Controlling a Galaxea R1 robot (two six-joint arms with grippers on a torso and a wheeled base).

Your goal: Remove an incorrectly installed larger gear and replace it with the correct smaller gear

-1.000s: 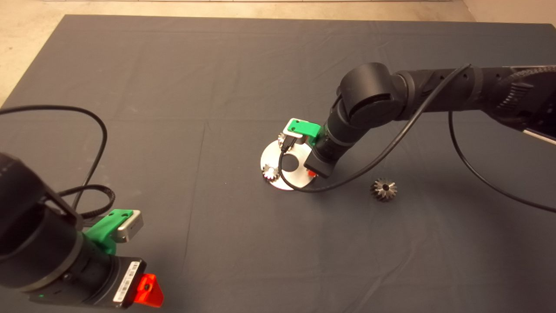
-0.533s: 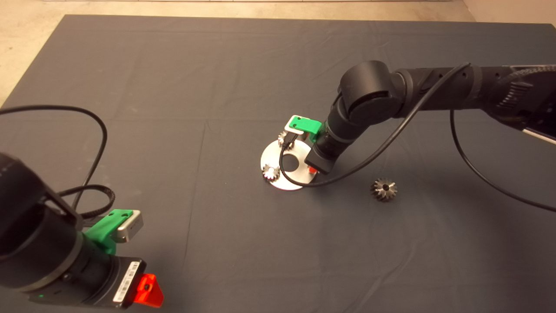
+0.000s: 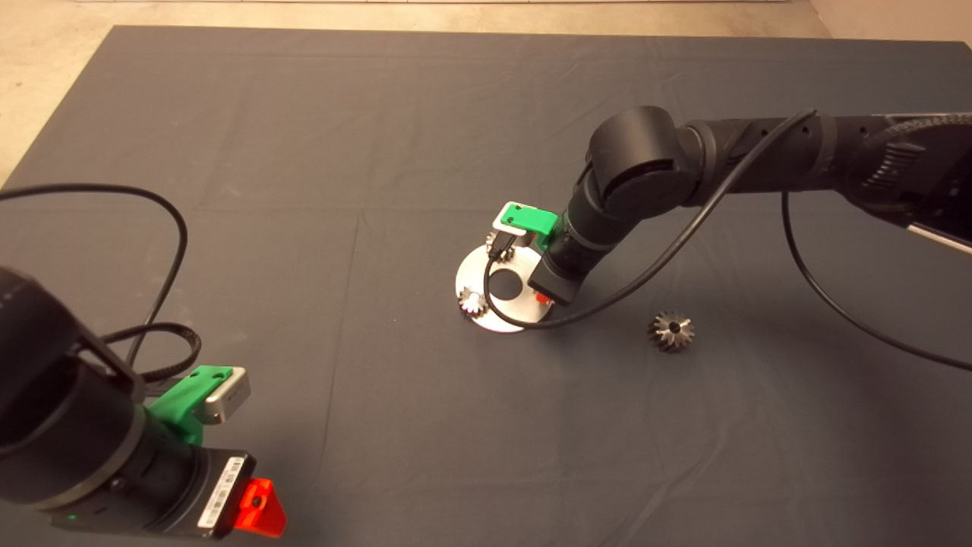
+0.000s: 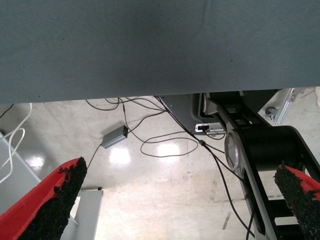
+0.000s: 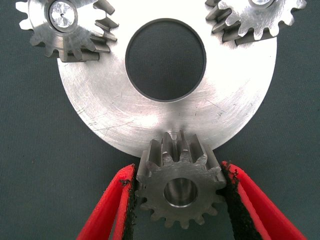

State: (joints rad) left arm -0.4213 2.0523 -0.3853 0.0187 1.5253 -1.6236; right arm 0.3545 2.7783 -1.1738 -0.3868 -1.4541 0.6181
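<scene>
The smaller gear [image 5: 180, 189], dark grey with short straight teeth, is gripped between my right gripper's [image 5: 178, 171] red fingers. It hangs at the near edge of the round silver plate [image 5: 125, 120], just beside a small peg on the plate's rim. In the head view the right gripper [image 3: 544, 298] is at the plate's [image 3: 505, 317] right edge and hides the gear. The larger gear [image 3: 671, 331], shiny with flared teeth, lies on the mat to the right of the plate. My left gripper [image 3: 258, 507] is parked at the lower left, open and empty.
Two lighter silvery small gears [image 5: 65, 27] [image 5: 255, 17] sit on pegs on the plate, around its large centre hole [image 5: 165, 60]. They also show in the head view [image 3: 472, 302] [image 3: 499, 245]. A black cable [image 3: 683, 235] hangs from the right arm.
My right arm and gripper have shifted slightly to the left and away over the plate, the smaller gear staying in the fingers. The left arm and the larger gear have not moved.
</scene>
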